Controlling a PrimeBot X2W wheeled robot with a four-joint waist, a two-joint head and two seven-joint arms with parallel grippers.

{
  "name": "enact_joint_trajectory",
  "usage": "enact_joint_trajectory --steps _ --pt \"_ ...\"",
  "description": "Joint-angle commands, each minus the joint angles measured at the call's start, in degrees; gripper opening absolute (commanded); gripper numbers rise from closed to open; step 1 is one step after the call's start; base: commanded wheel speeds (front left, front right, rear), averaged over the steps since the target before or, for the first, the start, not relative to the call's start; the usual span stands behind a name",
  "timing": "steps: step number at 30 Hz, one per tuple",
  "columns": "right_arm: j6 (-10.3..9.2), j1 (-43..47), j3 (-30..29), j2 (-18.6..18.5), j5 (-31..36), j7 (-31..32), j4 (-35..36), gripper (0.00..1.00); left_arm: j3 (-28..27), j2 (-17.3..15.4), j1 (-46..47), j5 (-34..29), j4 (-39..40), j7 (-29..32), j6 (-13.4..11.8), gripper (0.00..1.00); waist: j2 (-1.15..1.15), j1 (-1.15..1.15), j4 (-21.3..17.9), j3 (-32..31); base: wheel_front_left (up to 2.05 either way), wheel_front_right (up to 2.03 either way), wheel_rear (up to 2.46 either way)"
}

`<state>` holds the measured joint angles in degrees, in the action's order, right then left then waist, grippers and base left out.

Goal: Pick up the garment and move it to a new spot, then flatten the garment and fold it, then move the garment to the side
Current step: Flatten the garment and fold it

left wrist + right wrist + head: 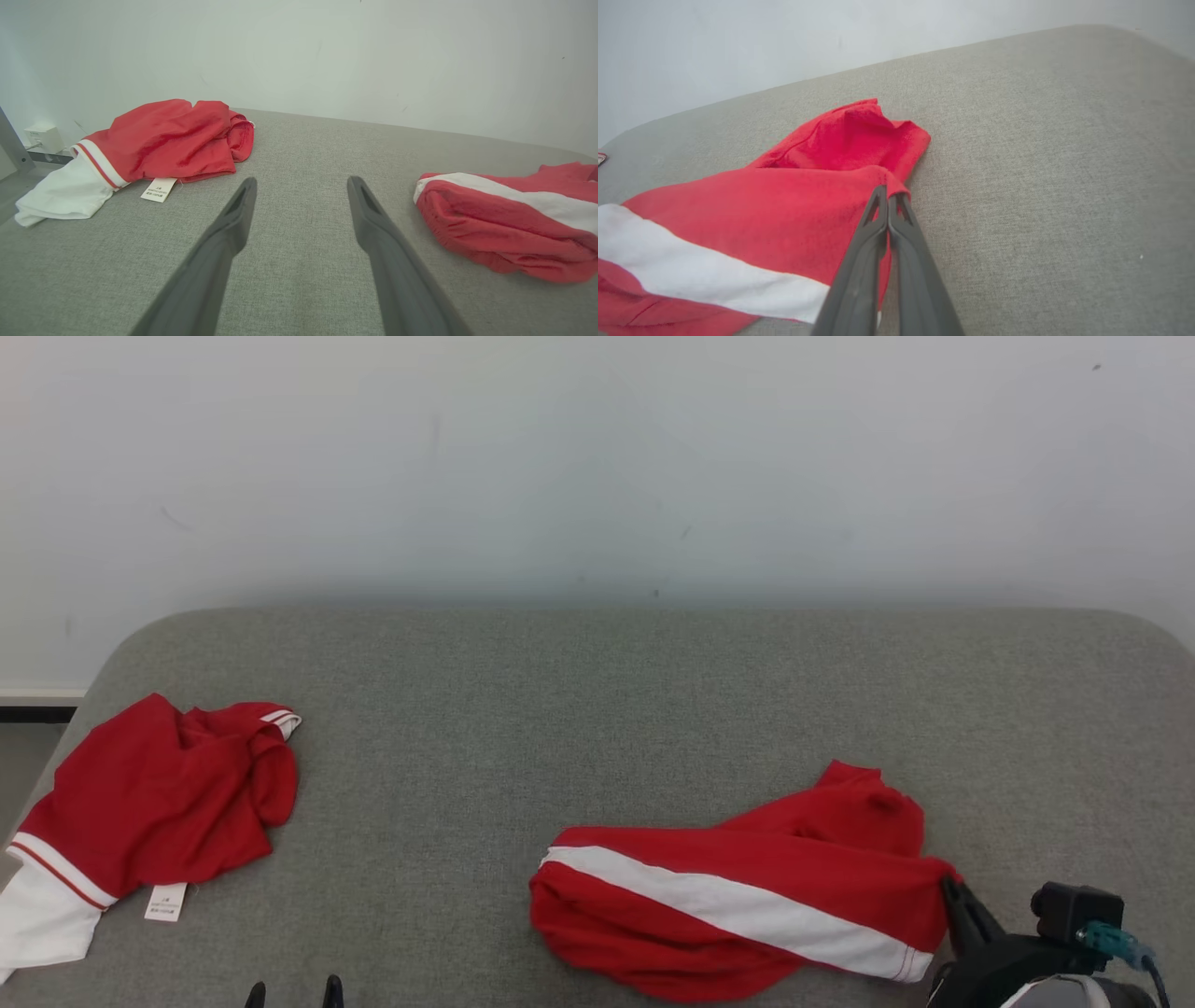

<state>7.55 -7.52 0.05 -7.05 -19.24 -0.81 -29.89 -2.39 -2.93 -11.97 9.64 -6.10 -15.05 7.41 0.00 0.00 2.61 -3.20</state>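
Step in hand: first pick. The right gripper (888, 198) has both fingers pressed together on a red fold at the 3 o'clock end of the garment (747, 896); the right wrist view shows cloth caught between them. Not lifted yet by the look of it: the garment lies bunched on the grey cushion (560, 709), around 5 o'clock of the surface in the head view. A white stripe runs diagonally across it and a loose red flap sticks out at its 1 o'clock

The left gripper (301, 184) has its fingers spread wide with nothing between them. It hovers low over bare cushion near 7 o'clock in the head view, well apart from the garment

A second red garment (159, 803) with a white panel and a label (166, 902) sits at 8 o'clock, well apart. I'd judge it's not the one being worked

Next, my read: raise the right arm and carry the cloth toward centre / 12 o'clock, where there's free room. The grip is a small pinch near an edge, so slip is the risk; go slow. A single-point lift will likely let it hang bunched, so the left will need a second corner before flattening. Keep the path clear of the 8 o'clock pile
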Motion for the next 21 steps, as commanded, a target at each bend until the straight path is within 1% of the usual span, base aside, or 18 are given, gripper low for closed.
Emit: enact_joint_trajectory --steps 1,9,15,21 --pt "-0.13 -1.79 -1.53 -0.50 1.33 -0.96 -0.65 0.00 0.06 0.08 0.06 -0.48 0.21 -0.19 0.07 1.00 0.00 0.00 0.08 0.12 0.00 0.00 0.00" --pt "-0.13 -7.61 -3.91 -2.75 4.17 -0.08 -3.23 0.00 0.95 0.08 0.13 -0.81 0.31 -0.19 0.06 1.00 0.00 0.00 0.84 0.56 0.00 0.00 0.00" --pt "-0.13 -12.08 -6.93 -4.88 6.70 -0.09 -8.07 0.00 2.65 -0.23 1.03 -1.19 0.25 -0.20 0.01 1.00 0.00 0.00 3.34 1.61 0.00 0.00 0.00" --pt "-0.13 -15.93 -10.26 -4.87 9.50 -1.41 -13.45 0.00 3.69 -1.05 1.36 -1.36 0.76 -0.19 0.01 1.00 0.00 0.00 5.91 3.34 0.00 0.00 0.00"
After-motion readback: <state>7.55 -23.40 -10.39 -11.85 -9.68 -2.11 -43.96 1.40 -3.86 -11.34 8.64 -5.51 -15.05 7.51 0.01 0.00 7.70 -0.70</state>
